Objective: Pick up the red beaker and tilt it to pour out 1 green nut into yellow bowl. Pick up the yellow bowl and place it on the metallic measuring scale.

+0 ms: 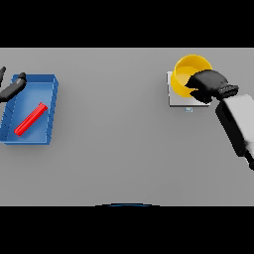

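The yellow bowl (187, 72) sits on the metallic measuring scale (173, 98) at the right rear of the table. My right hand (209, 85) grips the bowl's right rim, fingers curled over its edge. Whether a nut lies inside the bowl cannot be made out. The red beaker (30, 119) lies on its side in the blue tray (49, 85) at the far left. My left hand (12, 88) hovers at the tray's rear left edge with its fingers straight, holding nothing.
The blue tray has raised walls around the beaker. Grey tabletop (114, 124) stretches between the tray and the scale. My right forearm (238, 124) reaches in from the right side.
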